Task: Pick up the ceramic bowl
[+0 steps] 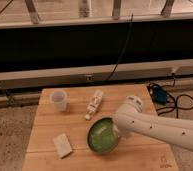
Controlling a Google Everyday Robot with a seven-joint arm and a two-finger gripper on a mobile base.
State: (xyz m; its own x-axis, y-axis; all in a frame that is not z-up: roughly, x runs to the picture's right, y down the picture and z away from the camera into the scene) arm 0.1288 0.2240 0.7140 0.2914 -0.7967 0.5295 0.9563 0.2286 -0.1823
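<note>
Green ceramic bowl tilted up off wooden table, right rim apparently pinched by gripper, partly hidden behind white arm. Plastic cup far left of gripper, white bottle just beyond it, sponge left.

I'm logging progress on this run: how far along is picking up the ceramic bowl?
Done: the arm has reached the ceramic bowl, and the gripper is at its right rim. In hand: the bowl looks tipped up toward the camera, suggesting a lift. Left: raising it clear of the wooden table.
</note>
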